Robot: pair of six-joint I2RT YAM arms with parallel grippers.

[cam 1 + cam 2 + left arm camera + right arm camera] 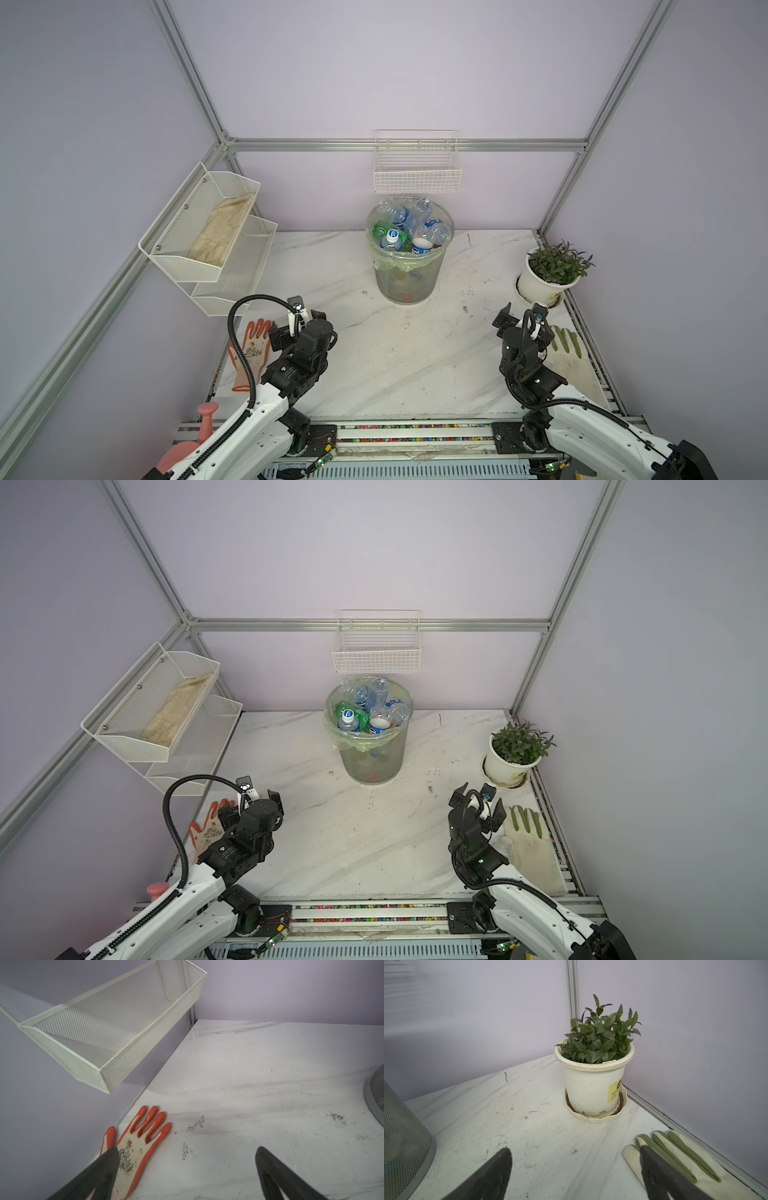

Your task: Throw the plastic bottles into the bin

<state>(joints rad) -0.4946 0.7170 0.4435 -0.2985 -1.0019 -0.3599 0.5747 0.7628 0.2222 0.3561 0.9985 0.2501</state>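
You're facing a robot lab's test booth: an aluminium profile frame (311,145) holds plain lilac wall panels (374,75) around a marble-look tabletop (395,365), and two white robot arms (266,411) stand on a rail (415,434) at its front edge, beside a bare circuit board (326,457).

You face pale lilac walls (395,62) framed by aluminium rails (291,145), with a scuffed white marble tabletop (415,365) below them.

Centre frame in both top views: plastic bottles (409,226) heaped in the bin (405,286). Right of it, plant pot (540,286). Lower left, glove (254,353); lower right, second glove (575,365).
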